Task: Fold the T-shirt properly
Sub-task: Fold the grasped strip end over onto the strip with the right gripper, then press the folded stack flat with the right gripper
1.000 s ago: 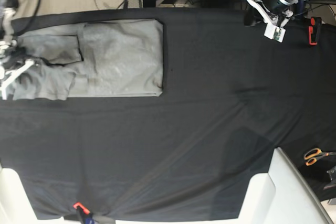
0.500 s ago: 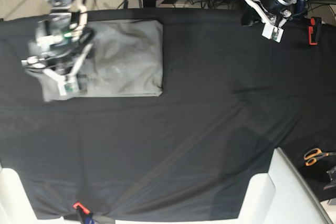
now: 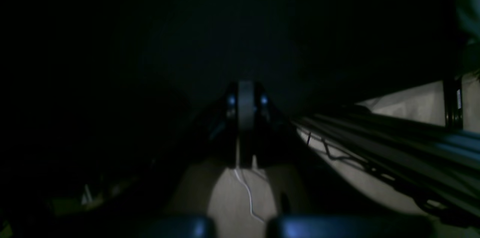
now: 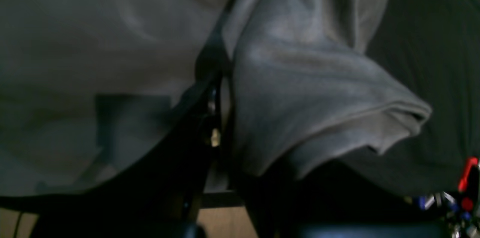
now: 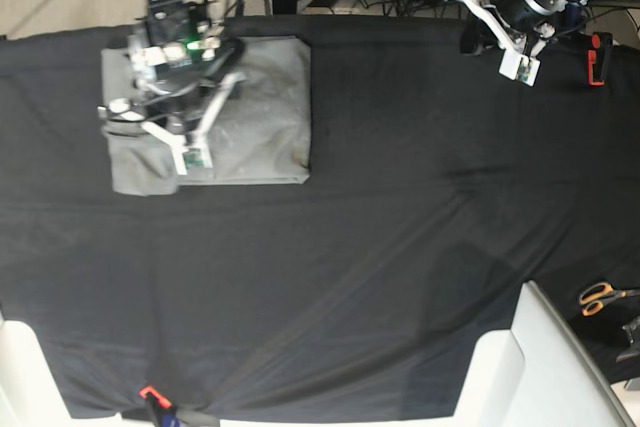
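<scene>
The T-shirt [image 5: 255,107] is the item under inspection, and we start at the right gripper [image 5: 190,152], which stands over its left half in the base view. In the right wrist view we find the jaws drawn narrow, pinching a doubled fold of the grey cloth [image 4: 300,92]; the fold rises from the flat layer and hangs to the right, its hemmed edge showing as a thick rolled lip.

We note the left gripper [image 5: 520,65] well apart from the garment, at the far right corner of the table; its fingers [image 3: 245,107] are pressed together with nothing between them.

The garment lies at the far left of the black table cloth [image 5: 400,277], a compact grey rectangle with straight right and near edges. Its left portion looks rumpled and darker beneath the arm.
</scene>
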You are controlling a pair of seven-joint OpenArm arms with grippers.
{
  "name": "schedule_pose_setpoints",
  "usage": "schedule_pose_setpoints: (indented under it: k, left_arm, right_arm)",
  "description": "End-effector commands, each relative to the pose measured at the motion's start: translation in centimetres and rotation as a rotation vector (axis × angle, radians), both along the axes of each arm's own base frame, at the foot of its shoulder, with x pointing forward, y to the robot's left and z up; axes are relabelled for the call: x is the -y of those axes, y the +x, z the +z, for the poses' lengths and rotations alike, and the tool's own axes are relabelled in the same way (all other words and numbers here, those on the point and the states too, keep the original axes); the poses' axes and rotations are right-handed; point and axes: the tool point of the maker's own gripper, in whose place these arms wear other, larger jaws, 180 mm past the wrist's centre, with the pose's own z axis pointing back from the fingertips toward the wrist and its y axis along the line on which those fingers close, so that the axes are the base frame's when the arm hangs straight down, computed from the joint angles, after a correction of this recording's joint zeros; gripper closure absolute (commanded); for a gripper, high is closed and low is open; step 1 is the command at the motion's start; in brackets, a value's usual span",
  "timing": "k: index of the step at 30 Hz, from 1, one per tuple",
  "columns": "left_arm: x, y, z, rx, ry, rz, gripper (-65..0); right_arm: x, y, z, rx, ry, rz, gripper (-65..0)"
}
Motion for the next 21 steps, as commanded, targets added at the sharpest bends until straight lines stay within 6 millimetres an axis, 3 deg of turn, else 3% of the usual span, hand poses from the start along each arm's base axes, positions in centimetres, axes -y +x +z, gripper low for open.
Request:
schedule_pose_setpoints:
  k: [1,17,21]
  left_arm:
    - [-0.2,0.2,0.5,0.02,-0.002,-0.004,0.0]
    - [-0.2,0.2,0.6,0.022,-0.002,-0.004,0.0]
    - [-0.2,0.2,0.6,0.022,-0.002,-0.004,0.0]
  right_arm:
    - [-0.7,0.5,0.8,0.023,0.005,0.008,-0.8]
    - [-5.4,0.1,1.3,0.03,0.05,0.07,-0.8]
    - [-6.9,0.2,1.4,0.017,0.149,0.055,-0.8]
